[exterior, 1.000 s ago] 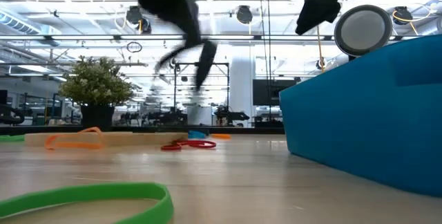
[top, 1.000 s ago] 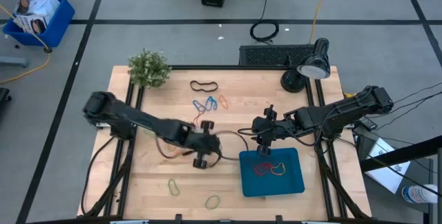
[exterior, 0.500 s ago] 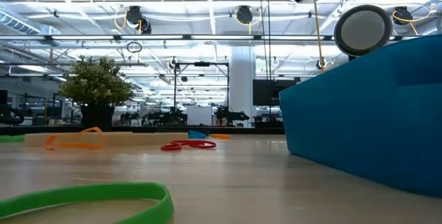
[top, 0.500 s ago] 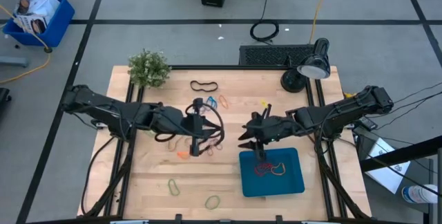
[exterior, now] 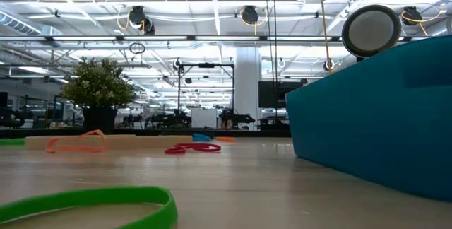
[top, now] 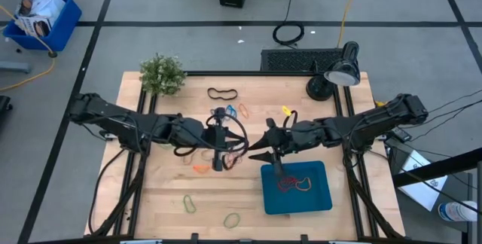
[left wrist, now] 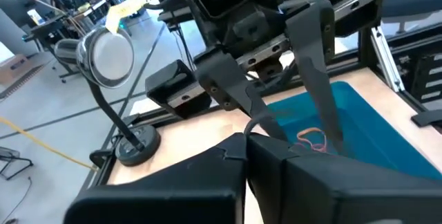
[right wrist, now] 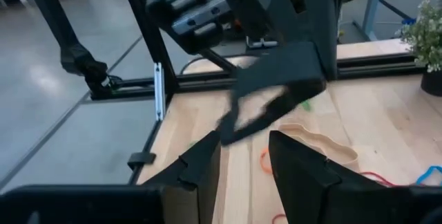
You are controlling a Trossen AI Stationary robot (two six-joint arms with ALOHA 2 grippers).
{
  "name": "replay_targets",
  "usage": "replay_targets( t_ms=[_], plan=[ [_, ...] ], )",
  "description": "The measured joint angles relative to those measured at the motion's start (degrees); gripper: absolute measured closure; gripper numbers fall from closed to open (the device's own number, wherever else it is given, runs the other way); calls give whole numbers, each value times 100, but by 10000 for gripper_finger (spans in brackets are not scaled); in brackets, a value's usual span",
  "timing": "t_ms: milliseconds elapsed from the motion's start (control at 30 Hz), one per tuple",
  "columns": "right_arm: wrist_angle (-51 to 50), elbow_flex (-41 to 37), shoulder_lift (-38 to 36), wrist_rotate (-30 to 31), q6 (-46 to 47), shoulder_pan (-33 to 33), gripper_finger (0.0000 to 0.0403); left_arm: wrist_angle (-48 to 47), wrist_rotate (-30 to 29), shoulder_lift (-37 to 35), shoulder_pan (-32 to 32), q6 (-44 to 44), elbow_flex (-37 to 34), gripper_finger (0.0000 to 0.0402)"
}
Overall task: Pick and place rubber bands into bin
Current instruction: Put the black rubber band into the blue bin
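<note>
Both arms are matte black, built of rounded, chunky segments. Black cables loop loosely beside the left end effector [top: 219,156]. The right end effector [top: 260,147] carries slim, angular, dark fingers [left wrist: 314,65].

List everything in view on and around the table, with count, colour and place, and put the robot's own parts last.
Rubber bands on table: several; black one near far edge, blue and orange ones mid-table, green ones near front edge.
Rubber bands in bin: a few, red and orange, tangled; exact count unclear.
Bin: one, teal-blue, front right of table.
Plant: one, green, far left corner.
Desk lamp: one, black and silver, far right corner.
Crate: one, bright blue, on floor at far left, holding papers.
Cable coil: one, black, on floor beyond table.
Left gripper: shut, mid-table.
Right gripper: open, empty, beside bin's far left corner.
</note>
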Motion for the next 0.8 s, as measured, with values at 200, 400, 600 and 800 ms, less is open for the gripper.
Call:
replay_targets(
  t_ms=[200,400,600,800],
  plan=[
    [0,-2,54,24,0,-10,284,69,3,3,-4,-2,0,396],
    [302,-2,96,19,52,-30,284,111,3,3,-4,9,-1,391],
    [416,-2,96,-5,74,-32,286,106,1,3,-4,24,0,387],
    [634,-2,92,-21,65,-32,310,104,-25,3,-4,28,-1,396]
  ],
)
